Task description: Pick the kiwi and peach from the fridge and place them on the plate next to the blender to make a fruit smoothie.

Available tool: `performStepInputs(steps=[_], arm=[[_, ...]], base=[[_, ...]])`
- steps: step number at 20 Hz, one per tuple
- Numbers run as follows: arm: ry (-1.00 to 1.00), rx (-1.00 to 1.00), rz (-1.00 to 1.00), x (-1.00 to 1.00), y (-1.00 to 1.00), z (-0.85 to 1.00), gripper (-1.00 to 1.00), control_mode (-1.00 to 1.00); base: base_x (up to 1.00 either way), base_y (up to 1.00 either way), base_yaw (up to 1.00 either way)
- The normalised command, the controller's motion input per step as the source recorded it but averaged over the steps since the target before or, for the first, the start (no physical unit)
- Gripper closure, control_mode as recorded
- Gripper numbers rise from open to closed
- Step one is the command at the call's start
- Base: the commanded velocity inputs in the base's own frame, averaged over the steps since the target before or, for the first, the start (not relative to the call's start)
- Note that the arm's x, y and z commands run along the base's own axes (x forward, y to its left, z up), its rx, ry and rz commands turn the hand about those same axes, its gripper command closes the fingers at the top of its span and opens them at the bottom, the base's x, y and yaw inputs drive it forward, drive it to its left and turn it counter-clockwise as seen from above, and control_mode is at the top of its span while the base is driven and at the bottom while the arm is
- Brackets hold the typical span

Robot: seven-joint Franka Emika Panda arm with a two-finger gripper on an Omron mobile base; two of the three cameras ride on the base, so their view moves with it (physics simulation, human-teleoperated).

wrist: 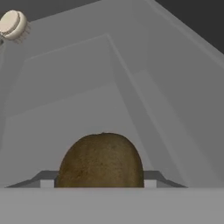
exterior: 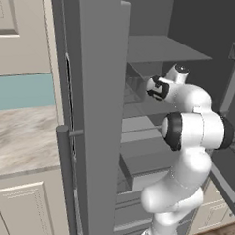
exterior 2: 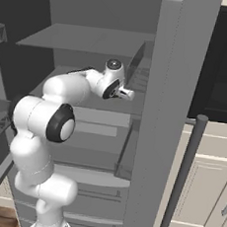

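The kiwi, a dark brown oval, sits on a grey fridge shelf at the bottom of the hand view. My gripper is shut on it, one fingertip against each side. In the base views my arm reaches into the open fridge at the middle shelves. My wrist is deep inside, and the fingers are in view near the door edge. The peach, the plate and the blender are out of view.
A small cream round thing with a ribbed rim lies further back on the shelf. Fridge doors stand open on both sides, each with a long bar handle. A marble counter and cream cabinets lie to the left.
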Motion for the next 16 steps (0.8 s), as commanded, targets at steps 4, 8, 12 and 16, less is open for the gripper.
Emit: performStepInputs(steps=[4, 8, 12, 16], arm=[[-0.26, 0.00, 0.00, -0.88, 0.00, 0.01, 1.00, -1.00], [-0.24, 0.00, 0.00, -1.00, 0.03, 0.71, 1.00, -1.00], [-0.03, 0.00, 0.00, -1.00, 0.10, 1.00, 1.00, -1.00], [0.02, 0.00, 0.00, -1.00, 0.22, 0.96, 1.00, -1.00]], base=[[0.00, 0.00, 0.00], [0.00, 0.00, 0.00], [0.00, 0.00, 0.00], [0.00, 0.00, 0.00]])
